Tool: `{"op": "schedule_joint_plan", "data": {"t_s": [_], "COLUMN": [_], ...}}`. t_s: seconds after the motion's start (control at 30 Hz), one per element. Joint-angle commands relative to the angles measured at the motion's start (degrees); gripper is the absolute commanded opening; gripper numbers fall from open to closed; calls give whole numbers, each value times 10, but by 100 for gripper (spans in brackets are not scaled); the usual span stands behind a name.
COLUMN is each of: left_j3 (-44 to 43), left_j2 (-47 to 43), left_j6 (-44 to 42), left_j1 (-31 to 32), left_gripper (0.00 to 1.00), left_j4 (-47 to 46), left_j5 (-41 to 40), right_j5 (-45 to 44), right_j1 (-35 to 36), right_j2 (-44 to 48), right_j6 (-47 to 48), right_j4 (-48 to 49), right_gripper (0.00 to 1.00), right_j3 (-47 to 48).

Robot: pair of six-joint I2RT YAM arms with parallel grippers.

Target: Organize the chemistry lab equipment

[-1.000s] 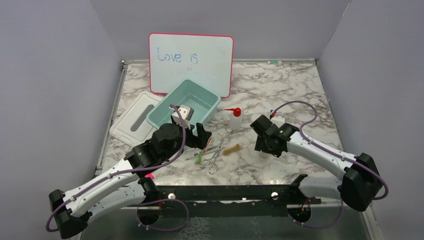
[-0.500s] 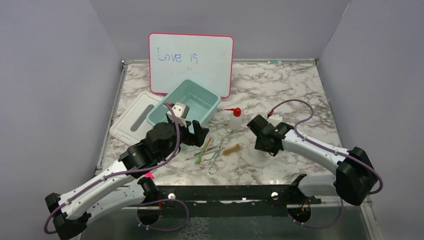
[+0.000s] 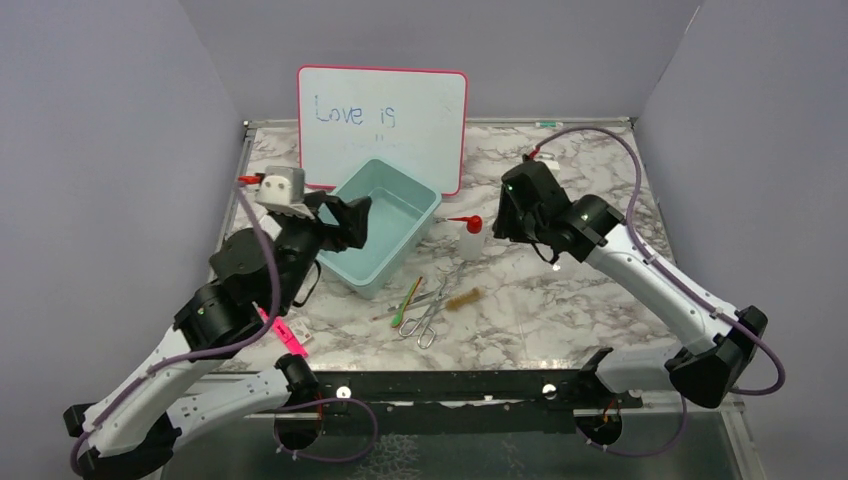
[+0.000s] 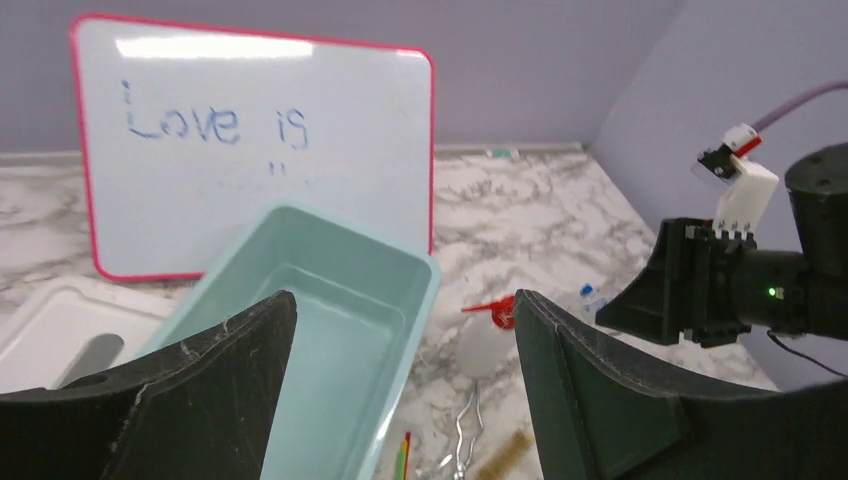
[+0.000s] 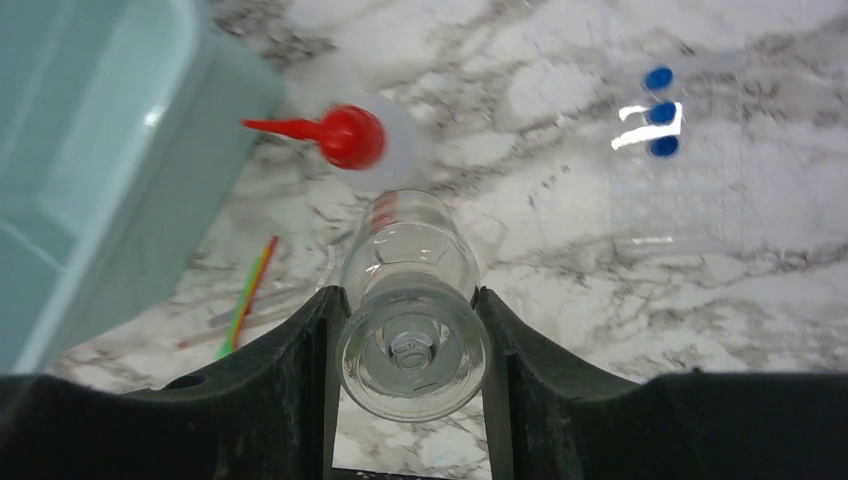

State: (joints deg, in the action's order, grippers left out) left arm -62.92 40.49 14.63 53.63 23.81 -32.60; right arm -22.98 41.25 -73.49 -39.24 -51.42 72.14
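Marble table holds nearly everything loose: bottle, tubes, tongs and brush lie outside our empty bin. Our right gripper pinches the flask in the air; our left gripper gapes wide, holding nothing. We judge the job barely begun.

Robot test cell, staged as lab bench. Plain lavender walls box in marble-print tabletop; arm bases on black rail, frame bottom; white squeeze bottle at centre.
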Motion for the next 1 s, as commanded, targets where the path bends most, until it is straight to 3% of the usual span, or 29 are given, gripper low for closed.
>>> {"op": "schedule_joint_plan", "data": {"t_s": [0.0, 0.33, 0.57, 0.97], "left_j3": [-75, -125, -117, -69], "left_j2": [-20, -30, -46, -57], "left_j6": [-55, -89, -85, -30], "left_j1": [1, 1, 2, 2], "left_gripper": [82, 82, 82, 82], "left_j4": [12, 12, 42, 96], "left_j5": [-111, -139, -126, -106], "right_j5": [54, 90, 114, 88], "right_j1": [22, 106, 110, 110], "right_j2": [-51, -330, -553, -685], "right_j6": [80, 173, 212, 270], "right_j4": [-11, 31, 19, 92], "right_gripper": [25, 25, 25, 26], "right_j3": [128, 444, 651, 684]}}
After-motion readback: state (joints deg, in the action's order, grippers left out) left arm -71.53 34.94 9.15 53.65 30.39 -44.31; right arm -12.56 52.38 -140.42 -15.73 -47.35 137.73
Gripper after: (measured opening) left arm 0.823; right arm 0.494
